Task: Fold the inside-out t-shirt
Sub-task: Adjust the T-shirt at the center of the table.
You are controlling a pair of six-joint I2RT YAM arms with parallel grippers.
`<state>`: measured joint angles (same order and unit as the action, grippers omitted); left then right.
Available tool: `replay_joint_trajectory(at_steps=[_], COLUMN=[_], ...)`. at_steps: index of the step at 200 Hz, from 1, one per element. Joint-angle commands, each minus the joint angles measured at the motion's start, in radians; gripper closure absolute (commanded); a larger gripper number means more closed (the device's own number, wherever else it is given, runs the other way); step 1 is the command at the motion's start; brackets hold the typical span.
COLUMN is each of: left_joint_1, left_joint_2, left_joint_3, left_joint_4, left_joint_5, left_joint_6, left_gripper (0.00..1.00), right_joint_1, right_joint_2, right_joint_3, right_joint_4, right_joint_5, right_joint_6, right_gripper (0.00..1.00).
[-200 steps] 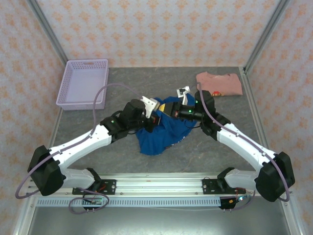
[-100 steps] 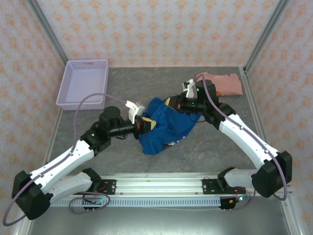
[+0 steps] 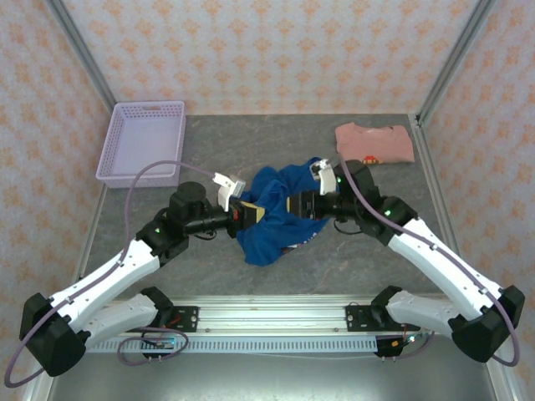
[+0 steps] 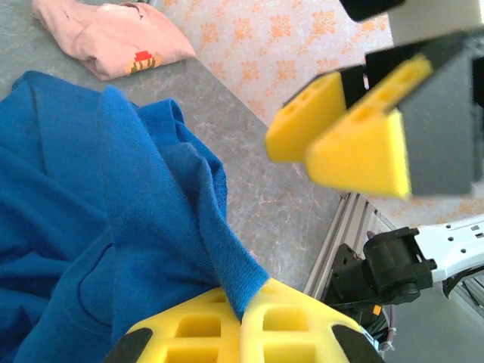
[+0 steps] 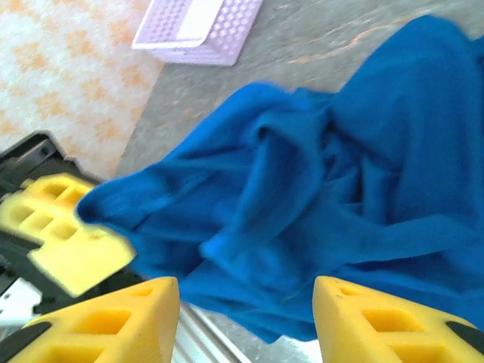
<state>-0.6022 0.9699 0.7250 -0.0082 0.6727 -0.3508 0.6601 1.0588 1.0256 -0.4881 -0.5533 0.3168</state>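
Top external view puts the inside-out t-shirt at the centre of the frame, a crumpled royal-blue heap of soft cotton on the grey, stone-patterned table, bunched into deep folds with no flat panel showing. My left gripper reaches in from the left and meets the cloth at its left edge. My right gripper comes in from the right and sits over the middle of the heap.

Through my left wrist camera, my left gripper is clenched on a ribbed hem of the inside-out t-shirt: a pointed tab of blue knit is pinched between my two yellow foam fingers, whose honeycomb cut-outs show at the bottom of the frame. My right gripper hangs blurred at the upper right, its wedge-shaped yellow pads apart from the cloth.

Through my right wrist camera, my right gripper is released, its fingers spread wide at the bottom corners of the frame with nothing gripped between them; the rumpled t-shirt lies just beyond them.

A folded salmon-pink shirt lies flat at the upper right of the table, and a lilac perforated plastic basket stands at the upper left.
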Motion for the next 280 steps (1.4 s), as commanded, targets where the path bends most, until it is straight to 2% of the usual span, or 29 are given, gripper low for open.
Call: replay_joint_trajectory(at_steps=[1,27,50,74,103,116,148,177,200,224,247,280], left_joint_1=[0.002,0.002,0.002,0.003,0.002,0.006,0.012,0.018,0.016,0.016,0.007,-0.040], left_joint_2=[0.003,0.004,0.004,0.004,-0.015,-0.033,-0.083,-0.086,-0.046,-0.025,-0.025,0.012], left_joint_3=[0.045,0.048,0.045,0.041,0.022,0.004,-0.045,-0.064,-0.032,-0.011,0.002,0.033], left_joint_4=[-0.018,-0.030,-0.034,-0.057,-0.103,-0.103,-0.108,-0.120,-0.149,-0.188,-0.241,-0.291], left_joint_5=[-0.010,-0.010,-0.012,-0.035,-0.097,-0.102,-0.123,-0.145,-0.120,-0.169,-0.255,-0.313], left_joint_6=[-0.001,0.009,0.015,0.028,0.049,0.046,0.037,0.035,0.053,0.060,0.074,0.115], left_gripper=[1.00,1.00,1.00,1.00,1.00,1.00,1.00,1.00,1.00,0.85,0.64,0.51], right_joint_1=[0.023,0.030,0.032,0.030,-0.007,-0.047,-0.108,-0.138,-0.137,-0.136,-0.136,-0.135], right_joint_2=[0.052,0.111,0.149,0.134,0.084,0.066,-0.004,0.034,0.065,0.059,0.056,0.052], right_joint_3=[-0.039,-0.048,-0.052,-0.049,0.035,0.049,0.039,0.097,0.077,0.059,0.065,0.053], right_joint_4=[0.137,0.260,0.318,0.296,-0.040,-0.121,-0.113,-0.202,-0.152,-0.154,-0.166,-0.168], right_joint_5=[-0.002,-0.051,-0.064,-0.013,0.230,0.258,0.080,-0.086,-0.235,-0.217,-0.219,-0.229], right_joint_6=[0.032,0.103,0.143,0.139,0.018,-0.008,-0.076,-0.175,-0.176,-0.200,-0.213,-0.228], right_gripper=[0.47,0.42,0.46,0.66,0.99,1.00,1.00,1.00,1.00,1.00,1.00,1.00])
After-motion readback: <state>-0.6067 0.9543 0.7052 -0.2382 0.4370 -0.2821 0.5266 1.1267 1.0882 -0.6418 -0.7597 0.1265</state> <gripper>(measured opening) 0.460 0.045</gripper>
